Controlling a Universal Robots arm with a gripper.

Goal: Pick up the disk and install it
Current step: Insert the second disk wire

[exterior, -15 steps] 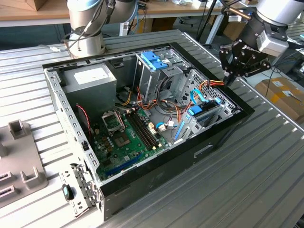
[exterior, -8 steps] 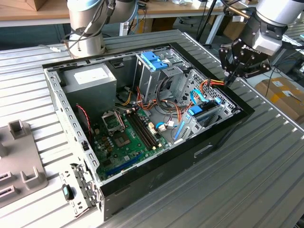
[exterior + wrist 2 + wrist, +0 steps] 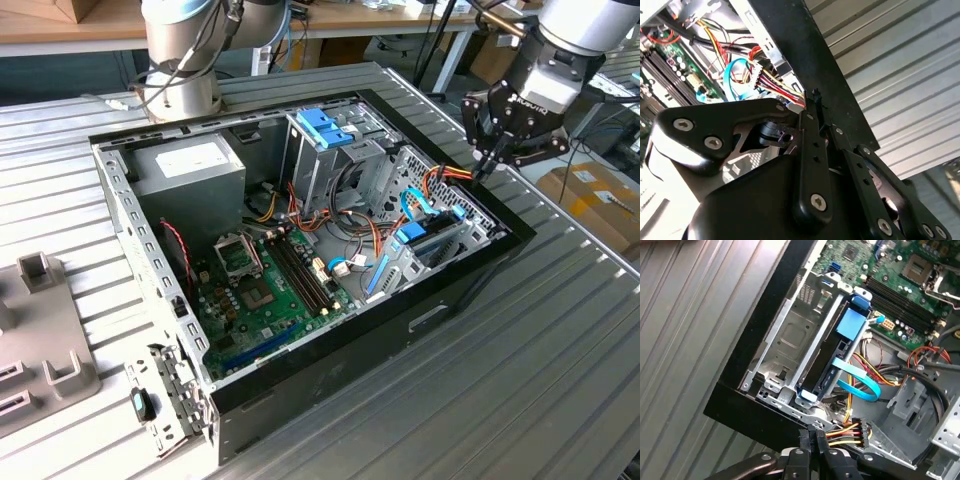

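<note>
Cables (image 3: 855, 432) and metal framing hide much of the disk (image 3: 832, 367), which we see edge-on, seated in the drive bay of the open computer case (image 3: 470, 275) on the bench (image 3: 540, 380). Our gripper (image 3: 487, 160) hovers just above the case's corner, near the disk but apart from it, jaws closed on the end of a power cable.
</note>
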